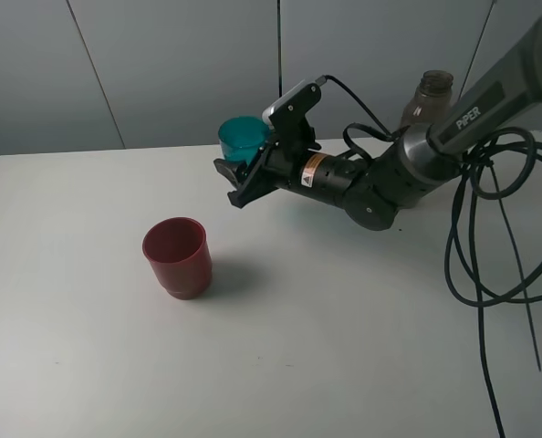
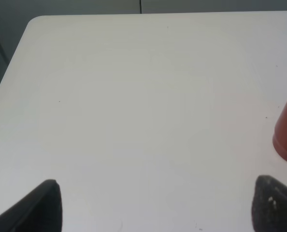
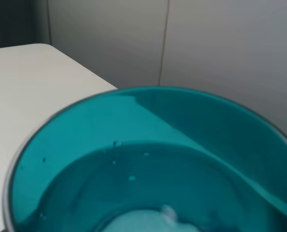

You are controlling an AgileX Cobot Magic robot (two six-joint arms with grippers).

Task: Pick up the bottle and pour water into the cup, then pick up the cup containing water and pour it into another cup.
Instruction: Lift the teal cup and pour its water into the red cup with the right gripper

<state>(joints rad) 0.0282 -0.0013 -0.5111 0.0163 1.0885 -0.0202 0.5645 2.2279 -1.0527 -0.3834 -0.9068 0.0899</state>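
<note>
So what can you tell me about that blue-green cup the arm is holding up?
The teal cup is a small tumbler of see-through blue-green plastic, open-topped, with no handle. The right gripper clamps its lower part and holds it in the air over the white table, farther back than the red cup and to its right. Inside, the wrist view shows droplets on the wall and what looks like a little clear liquid.

text: "PIPER" | on: right arm's grey link (image 1: pixel 472 114) | wrist sticker (image 1: pixel 313 170): warning triangle, print unreadable
</note>
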